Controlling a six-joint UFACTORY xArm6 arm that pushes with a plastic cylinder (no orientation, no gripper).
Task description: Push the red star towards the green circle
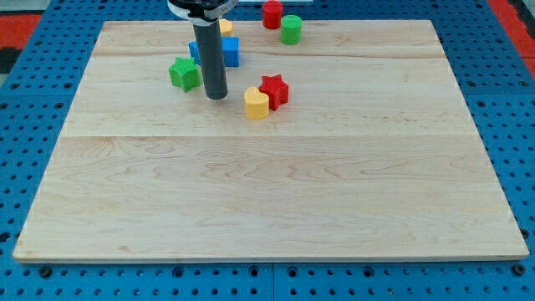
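The red star (pixel 274 90) lies on the wooden board, touching a yellow block (pixel 257 104) at its lower left. The green circle (pixel 291 29) stands near the view's top, right of centre, next to a red block (pixel 272 14). My tip (pixel 216 95) rests on the board to the left of the red star and the yellow block, apart from both. A green star-like block (pixel 185 73) sits just left of the rod.
A blue block (pixel 227 51) lies behind the rod, partly hidden by it. A yellow block (pixel 226 27) shows just above the blue one. The wooden board (pixel 267 201) lies on a blue pegboard table.
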